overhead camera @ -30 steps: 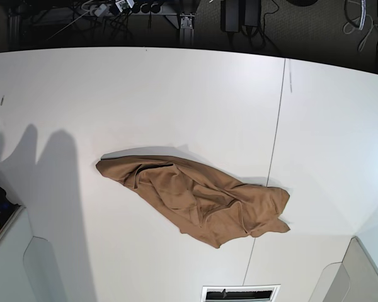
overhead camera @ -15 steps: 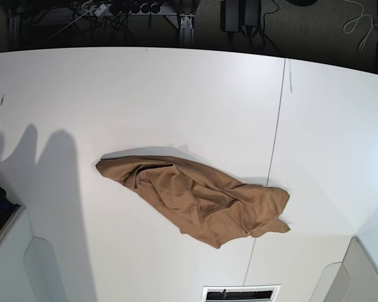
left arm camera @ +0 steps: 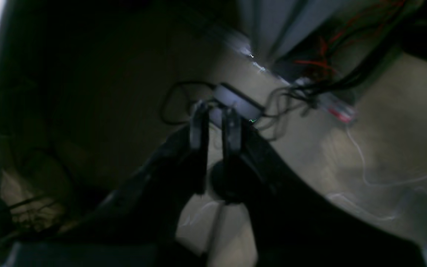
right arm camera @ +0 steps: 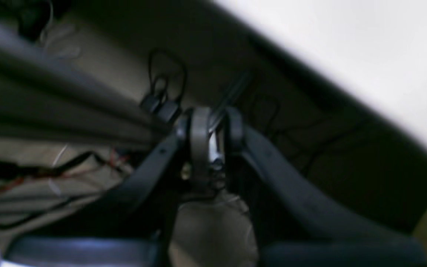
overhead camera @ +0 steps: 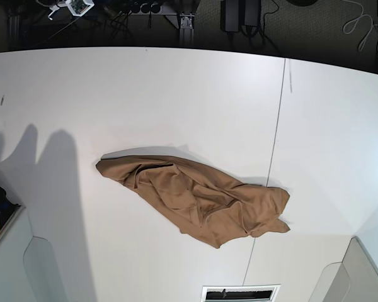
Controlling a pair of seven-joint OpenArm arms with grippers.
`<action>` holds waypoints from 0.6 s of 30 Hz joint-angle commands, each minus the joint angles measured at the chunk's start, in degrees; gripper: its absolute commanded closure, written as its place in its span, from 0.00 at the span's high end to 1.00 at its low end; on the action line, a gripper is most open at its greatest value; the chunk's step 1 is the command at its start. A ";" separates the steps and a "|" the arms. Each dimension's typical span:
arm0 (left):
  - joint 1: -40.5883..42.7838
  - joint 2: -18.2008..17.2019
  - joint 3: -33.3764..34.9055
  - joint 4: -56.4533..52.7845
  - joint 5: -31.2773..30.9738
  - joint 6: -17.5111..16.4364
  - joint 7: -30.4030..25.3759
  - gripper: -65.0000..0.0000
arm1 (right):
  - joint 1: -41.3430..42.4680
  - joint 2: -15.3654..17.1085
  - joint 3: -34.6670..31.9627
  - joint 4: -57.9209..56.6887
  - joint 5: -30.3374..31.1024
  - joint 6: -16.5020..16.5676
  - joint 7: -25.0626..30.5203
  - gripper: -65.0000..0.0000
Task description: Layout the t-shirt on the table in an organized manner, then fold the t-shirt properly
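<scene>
Base view: the t-shirt [overhead camera: 195, 198] lies crumpled in a long diagonal heap on the table [overhead camera: 176, 94], one end toward the view's left and the wider end reaching the thin dark seam [overhead camera: 276, 135] that crosses the white top. Folds and ridges run through the cloth; its outline is irregular, with no sleeve or collar laid out flat. Neither of my arms appears over the table in this view; some still shadows fall on the left part of the surface.

Left wrist view: my left gripper [left arm camera: 215, 128] has its two fingers drawn close together, a narrow slit between them, holding nothing. Behind it, blurred, are a floor, black cables [left arm camera: 324, 85] and a small white box [left arm camera: 237, 100].

Right wrist view: my right gripper [right arm camera: 211, 135] likewise has its fingers nearly together and empty. The white table edge [right arm camera: 347, 48] fills the upper right corner; dark cables and grey bars [right arm camera: 50, 96] lie behind, out of focus.
</scene>
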 commanded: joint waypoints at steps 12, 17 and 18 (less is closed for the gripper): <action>0.83 -3.30 -21.07 3.06 -7.98 -2.69 -5.05 0.15 | 5.68 0.46 1.73 4.59 0.76 0.07 0.17 0.11; -1.11 -5.11 -29.62 3.08 -14.38 -7.13 -7.32 0.15 | 12.24 0.24 1.73 4.59 3.82 0.09 -0.24 0.11; -1.70 -6.34 -30.56 3.08 -16.04 -7.21 -7.32 0.15 | 13.75 0.24 1.73 4.59 4.26 0.09 -0.79 0.11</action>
